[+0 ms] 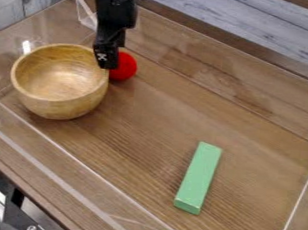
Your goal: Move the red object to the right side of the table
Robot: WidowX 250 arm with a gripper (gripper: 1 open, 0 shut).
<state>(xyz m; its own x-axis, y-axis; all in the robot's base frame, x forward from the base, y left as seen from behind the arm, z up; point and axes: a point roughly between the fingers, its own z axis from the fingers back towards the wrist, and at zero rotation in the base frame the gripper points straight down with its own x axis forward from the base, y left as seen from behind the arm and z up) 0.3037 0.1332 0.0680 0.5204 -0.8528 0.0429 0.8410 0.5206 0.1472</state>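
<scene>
The red object, a small round ball, rests on the brown wood-grain table at the back left, just right of a wooden bowl. My black gripper points down from above and hangs low at the ball's left side, between ball and bowl rim. It covers the ball's left edge. Its jaws look open and nothing is lifted; the fingertips are hard to make out against the dark body.
A round wooden bowl sits at the left, close to the gripper. A long green block lies at the front right. Low clear acrylic walls edge the tabletop.
</scene>
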